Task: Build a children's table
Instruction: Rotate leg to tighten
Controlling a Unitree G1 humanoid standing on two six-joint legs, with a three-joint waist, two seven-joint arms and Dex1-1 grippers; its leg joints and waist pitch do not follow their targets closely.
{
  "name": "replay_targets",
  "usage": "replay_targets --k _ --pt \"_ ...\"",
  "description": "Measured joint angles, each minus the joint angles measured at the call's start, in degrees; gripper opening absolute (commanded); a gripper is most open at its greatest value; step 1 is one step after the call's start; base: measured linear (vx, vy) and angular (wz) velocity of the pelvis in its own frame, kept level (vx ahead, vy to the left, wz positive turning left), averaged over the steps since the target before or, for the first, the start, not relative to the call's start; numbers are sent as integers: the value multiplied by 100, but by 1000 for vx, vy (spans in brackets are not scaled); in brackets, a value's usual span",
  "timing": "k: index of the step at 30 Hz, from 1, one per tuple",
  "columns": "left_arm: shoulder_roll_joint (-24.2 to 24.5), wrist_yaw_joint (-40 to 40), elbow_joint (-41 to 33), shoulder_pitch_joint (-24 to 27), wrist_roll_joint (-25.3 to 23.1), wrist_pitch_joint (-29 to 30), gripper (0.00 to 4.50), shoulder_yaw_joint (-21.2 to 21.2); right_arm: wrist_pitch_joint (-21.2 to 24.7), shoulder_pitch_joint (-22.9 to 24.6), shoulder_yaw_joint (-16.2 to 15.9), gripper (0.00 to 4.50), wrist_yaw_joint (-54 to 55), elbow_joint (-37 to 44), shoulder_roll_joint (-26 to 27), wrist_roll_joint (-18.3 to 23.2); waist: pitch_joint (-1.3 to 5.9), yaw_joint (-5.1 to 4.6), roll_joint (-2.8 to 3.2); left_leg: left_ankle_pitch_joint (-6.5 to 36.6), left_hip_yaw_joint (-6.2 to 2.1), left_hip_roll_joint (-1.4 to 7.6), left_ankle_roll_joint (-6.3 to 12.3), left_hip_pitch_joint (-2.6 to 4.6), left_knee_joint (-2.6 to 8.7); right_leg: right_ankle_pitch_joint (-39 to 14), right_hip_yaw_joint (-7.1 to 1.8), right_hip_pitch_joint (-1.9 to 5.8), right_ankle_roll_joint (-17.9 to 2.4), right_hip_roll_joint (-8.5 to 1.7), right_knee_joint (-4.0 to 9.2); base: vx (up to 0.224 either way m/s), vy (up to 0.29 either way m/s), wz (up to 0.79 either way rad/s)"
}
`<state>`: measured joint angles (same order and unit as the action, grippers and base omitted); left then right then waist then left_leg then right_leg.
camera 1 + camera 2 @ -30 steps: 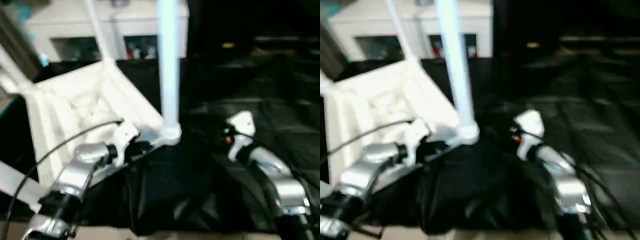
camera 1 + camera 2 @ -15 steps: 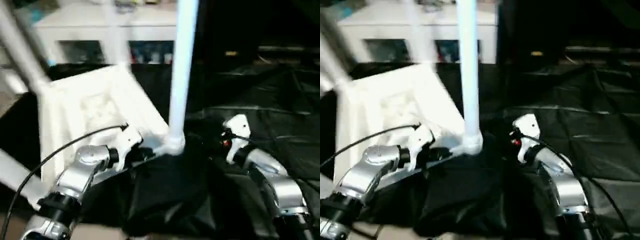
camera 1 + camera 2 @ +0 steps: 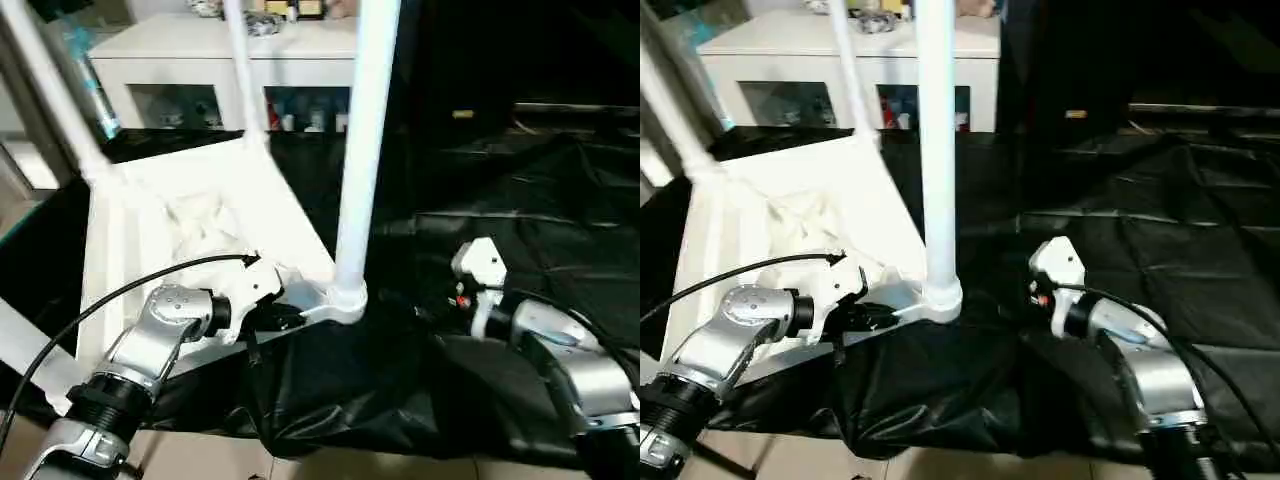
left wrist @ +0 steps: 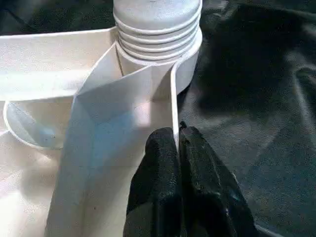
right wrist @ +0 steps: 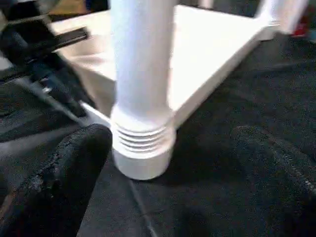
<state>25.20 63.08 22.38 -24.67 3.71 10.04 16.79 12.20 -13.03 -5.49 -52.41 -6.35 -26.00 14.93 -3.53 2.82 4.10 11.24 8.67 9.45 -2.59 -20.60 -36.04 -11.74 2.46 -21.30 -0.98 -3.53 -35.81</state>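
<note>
Left eye view: cabinet (image 3: 230, 60) behind children's table (image 3: 190, 220).

You see the small white plastic children's table (image 3: 190, 215) brightly lit and nearly washed out, its ribbed underside losing detail to glare, while the black cloth (image 3: 520, 190) swallows light apart from faint sheen on its creases. In the right wrist view, the black near finger (image 5: 54, 182) is out of focus and the white tubular leg (image 5: 140, 74) is soft.
</note>
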Motion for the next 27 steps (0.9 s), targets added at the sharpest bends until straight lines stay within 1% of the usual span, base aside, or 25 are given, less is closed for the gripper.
replay_targets --k 1,5,7,11,14,17,19,21,22,23,25,27 --pt "-9 74 -1 -13 10 -8 0 28 -26 0 -66 447 -16 -1 9 -28 2 33 3 0 3 0 0 1 14 0 -1 -1 -1 0 0 0 0 0" --pt "-45 282 -1 -77 13 -136 0 161 -380 -104 -308 447 100 -183 56 -448 7 122 11 -2 18 12 -1 -17 38 18 -1 -12 -28 0 -5 0 0 0" --pt "-85 303 -1 -118 12 -169 0 207 -496 -155 -425 447 59 -273 61 -547 8 172 11 -9 45 40 5 -36 38 13 2 -22 -20 3 -13 0 0 0" --pt "-169 416 -7 -190 13 -178 0 237 -551 -238 -628 447 42 -352 90 -679 9 242 13 -8 54 44 7 -88 41 9 4 -70 -13 3 -9 0 0 0" --pt "-172 479 -7 -197 4 -217 0 247 -564 -285 -634 447 -11 -473 133 -685 9 248 12 -6 56 44 11 -99 41 8 5 -76 -12 2 -4 0 0 0" --pt "-164 496 45 -235 -9 -296 0 302 -622 -436 -644 447 -82 -617 203 -703 8 238 11 -13 59 46 19 -97 40 8 4 -76 -11 1 -7 0 0 0" --pt "-171 500 73 -267 -11 -310 0 332 -637 -523 -658 421 -111 -681 235 -704 6 234 7 -19 64 48 24 -96 40 8 2 -75 -11 1 -9 0 0 0" --pt "-174 512 103 -283 -14 -324 0 337 -655 -538 -673 421 -141 -747 247 -689 4 231 1 -22 75 53 28 -95 40 8 -2 -75 -11 1 -10 0 0 0" --pt "-170 521 111 -286 -19 -335 0 337 -658 -538 -685 408 -167 -779 266 -660 4 225 1 -22 81 53 29 -95 41 8 -5 -75 -11 0 -10 0 0 0" --pt "-170 526 111 -286 -19 -340 0 337 -658 -539 -687 408 -182 -798 272 -655 5 223 2 -22 84 53 29 -94 40 7 -7 -75 -11 -1 -9 0 0 0" --pt "-170 534 117 -286 -20 -355 0 337 -661 -547 -692 384 -209 -828 273 -654 5 222 2 -22 87 54 29 -94 41 7 -8 -75 -11 -2 -9 0 0 0" --pt "-170 535 122 -286 -20 -363 0 337 -668 -565 -709 373 -280 -855 274 -654 5 221 2 -22 88 53 29 -94 42 7 -8 -75 -11 -2 -8 0 0 0"
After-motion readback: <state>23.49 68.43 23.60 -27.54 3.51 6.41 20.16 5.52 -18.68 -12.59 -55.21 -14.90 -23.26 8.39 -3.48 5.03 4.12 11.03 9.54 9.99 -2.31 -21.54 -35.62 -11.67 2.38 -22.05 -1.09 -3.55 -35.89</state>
